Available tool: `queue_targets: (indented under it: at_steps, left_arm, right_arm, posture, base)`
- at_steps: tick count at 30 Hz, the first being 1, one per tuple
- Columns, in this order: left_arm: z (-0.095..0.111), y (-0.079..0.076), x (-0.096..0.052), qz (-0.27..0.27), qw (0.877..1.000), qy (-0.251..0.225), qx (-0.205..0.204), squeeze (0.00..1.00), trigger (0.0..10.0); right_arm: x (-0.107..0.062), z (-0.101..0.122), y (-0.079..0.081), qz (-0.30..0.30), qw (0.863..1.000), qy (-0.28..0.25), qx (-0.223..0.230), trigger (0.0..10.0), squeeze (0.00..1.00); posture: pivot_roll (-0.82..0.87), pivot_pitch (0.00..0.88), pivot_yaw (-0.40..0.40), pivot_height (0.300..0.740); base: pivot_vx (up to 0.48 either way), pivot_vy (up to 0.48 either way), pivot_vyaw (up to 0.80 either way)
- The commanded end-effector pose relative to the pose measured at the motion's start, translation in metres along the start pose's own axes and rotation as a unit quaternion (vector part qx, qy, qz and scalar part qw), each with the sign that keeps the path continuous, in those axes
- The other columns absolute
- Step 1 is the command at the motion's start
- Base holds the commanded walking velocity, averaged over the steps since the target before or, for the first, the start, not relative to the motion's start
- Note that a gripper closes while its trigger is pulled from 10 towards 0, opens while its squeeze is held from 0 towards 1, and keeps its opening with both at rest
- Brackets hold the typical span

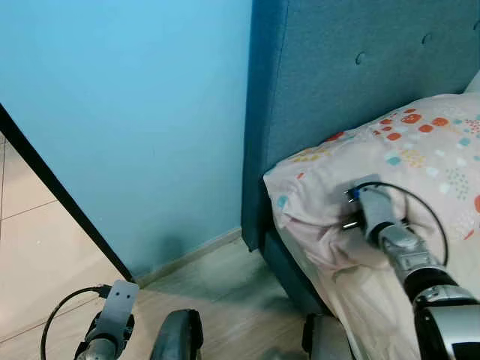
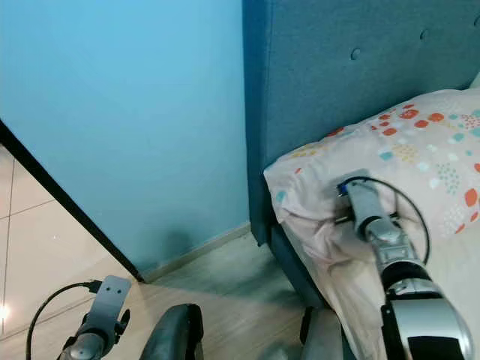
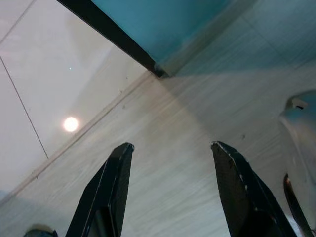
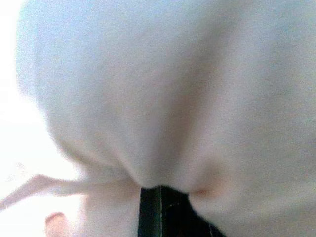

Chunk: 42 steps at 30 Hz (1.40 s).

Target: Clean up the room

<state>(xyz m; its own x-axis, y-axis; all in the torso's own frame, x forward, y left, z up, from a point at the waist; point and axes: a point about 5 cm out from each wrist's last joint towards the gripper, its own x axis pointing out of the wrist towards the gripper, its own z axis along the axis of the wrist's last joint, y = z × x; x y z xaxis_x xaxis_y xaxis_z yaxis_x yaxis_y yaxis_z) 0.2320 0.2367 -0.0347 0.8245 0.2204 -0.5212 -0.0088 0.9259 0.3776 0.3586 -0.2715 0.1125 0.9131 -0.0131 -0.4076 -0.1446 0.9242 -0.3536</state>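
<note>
Nearest us, our left gripper hangs low over the floor, fingers spread wide. Farther out, our right arm reaches forward onto the bed, its gripper pressed into the pillow by the headboard, pinching a fold of its cloth.

Soft patterned cloth pillow, tufted matt fabric headboard, glossy floor tiles, matt wood-grain floor

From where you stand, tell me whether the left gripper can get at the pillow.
Probably not. The left gripper hangs low over the floor by the wall, fingers apart, while the pillow lies up on the bed, where the right gripper is already pressed into it.
</note>
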Motion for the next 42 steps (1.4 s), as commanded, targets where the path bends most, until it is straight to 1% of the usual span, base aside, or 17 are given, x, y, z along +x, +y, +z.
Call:
queue_targets:
  at_steps: [1, 4, 6, 7, 8, 9, 10, 12, 15, 21, 22, 23, 25, 31, 34, 37, 42]
  left_arm:
    - [-0.009, -0.002, -0.003, -0.003, 1.000, 0.021, 0.003, 0.00, 10.0]
    - [-0.008, -0.003, -0.002, -0.004, 1.000, 0.023, 0.003, 0.00, 10.0]
    - [-0.008, -0.004, -0.001, -0.007, 1.000, 0.030, 0.002, 0.00, 10.0]
    - [-0.008, -0.004, -0.001, -0.007, 1.000, 0.030, 0.002, 0.00, 10.0]
    - [-0.009, -0.006, 0.000, -0.010, 0.999, 0.035, 0.002, 0.00, 10.0]
    - [-0.009, -0.006, 0.000, -0.010, 0.999, 0.035, 0.002, 0.00, 10.0]
    - [-0.010, -0.008, -0.001, -0.012, 0.999, 0.042, 0.003, 0.00, 10.0]
    - [-0.012, -0.011, -0.001, -0.016, 0.999, 0.051, 0.005, 0.00, 10.0]
    - [-0.014, -0.013, -0.001, -0.017, 0.998, 0.058, 0.009, 0.00, 10.0]
    - [-0.015, -0.011, -0.001, -0.017, 0.998, 0.065, 0.012, 0.00, 10.0]
    - [-0.018, -0.008, -0.001, -0.016, 0.997, 0.078, 0.020, 0.00, 10.0]
    - [-0.018, -0.008, -0.001, -0.016, 0.997, 0.078, 0.020, 0.00, 10.0]
    - [-0.021, -0.006, -0.002, -0.016, 0.996, 0.088, 0.029, 0.00, 10.0]
    - [-0.022, -0.005, -0.002, -0.019, 0.995, 0.096, 0.037, 0.00, 10.0]
    - [-0.026, -0.007, -0.003, -0.029, 0.993, 0.102, 0.056, 0.00, 10.0]
    - [-0.028, -0.008, -0.004, -0.034, 0.992, 0.105, 0.064, 0.00, 10.0]
    - [-0.029, -0.009, -0.005, -0.036, 0.991, 0.108, 0.069, 0.00, 10.0]
  right_arm:
    - [0.000, -0.007, 0.004, 0.018, 1.000, 0.022, -0.009, 10.0, 0.00]
    - [0.000, -0.007, 0.003, 0.021, 0.999, 0.033, -0.016, 10.0, 0.00]
    - [-0.004, -0.006, -0.013, 0.004, 0.998, 0.056, -0.018, 10.0, 0.00]
    - [-0.004, -0.006, -0.013, 0.004, 0.998, 0.056, -0.018, 10.0, 0.00]
    - [-0.007, -0.002, -0.024, -0.009, 0.998, 0.060, 0.001, 10.0, 0.00]
    - [-0.007, -0.002, -0.024, -0.009, 0.998, 0.060, 0.001, 10.0, 0.00]
    - [-0.010, 0.004, -0.032, 0.003, 0.998, 0.051, 0.034, 10.0, 1.00]
    - [-0.012, 0.012, -0.035, 0.044, 0.995, 0.035, 0.081, 10.0, 1.00]
    - [-0.015, 0.022, -0.034, 0.089, 0.991, 0.016, 0.102, 10.0, 1.00]
    - [-0.021, 0.034, -0.043, 0.095, 0.988, -0.004, 0.122, 10.0, 1.00]
    - [-0.030, 0.049, -0.050, 0.112, 0.978, -0.037, 0.171, 10.0, 1.00]
    - [-0.030, 0.049, -0.050, 0.112, 0.978, -0.037, 0.171, 10.0, 1.00]
    - [-0.038, 0.052, -0.038, 0.160, 0.967, -0.045, 0.195, 10.0, 1.00]
    - [-0.043, 0.038, -0.018, 0.202, 0.962, -0.005, 0.183, 10.0, 1.00]
    - [-0.051, 0.027, 0.016, 0.267, 0.948, 0.019, 0.172, 10.0, 1.00]
    - [-0.054, 0.024, 0.032, 0.292, 0.941, 0.028, 0.167, 10.0, 1.00]
    - [-0.068, 0.035, 0.046, 0.328, 0.925, 0.011, 0.189, 10.0, 1.00]
  posture:
    - [0.10, 0.154, -0.001, 0.485]
    - [0.09, 0.132, -0.001, 0.485]
    - [0.08, 0.100, -0.004, 0.485]
    - [0.08, 0.100, -0.004, 0.485]
    - [0.07, 0.075, -0.007, 0.485]
    - [0.07, 0.075, -0.007, 0.485]
    - [0.06, 0.054, -0.004, 0.485]
    - [0.05, 0.022, -0.004, 0.485]
    - [0.05, 0.009, 0.000, 0.485]
    - [0.03, 0.000, 0.009, 0.485]
    - [0.02, 0.000, 0.021, 0.485]
    - [0.02, 0.000, 0.021, 0.485]
    - [0.01, 0.000, 0.029, 0.485]
    - [0.00, 0.000, 0.040, 0.485]
    - [0.00, 0.000, 0.046, 0.485]
    - [-0.01, 0.000, 0.048, 0.485]
    - [-0.01, 0.000, 0.048, 0.485]
  base:
    - [0.000, 0.000, 0.00]
    - [0.000, 0.000, 0.00]
    - [0.000, 0.000, 0.00]
    - [0.000, 0.000, 0.00]
    - [0.000, 0.000, 0.00]
    - [0.000, 0.000, 0.00]
    - [0.000, 0.000, 0.00]
    - [0.000, 0.000, 0.00]
    - [0.000, 0.000, 0.00]
    - [0.000, 0.000, 0.00]
    - [0.000, 0.000, 0.00]
    - [0.000, 0.000, 0.00]
    - [0.000, 0.000, 0.00]
    - [0.000, 0.000, 0.00]
    - [0.000, 0.000, 0.00]
    - [0.000, 0.000, 0.00]
    - [0.000, 0.000, 0.00]
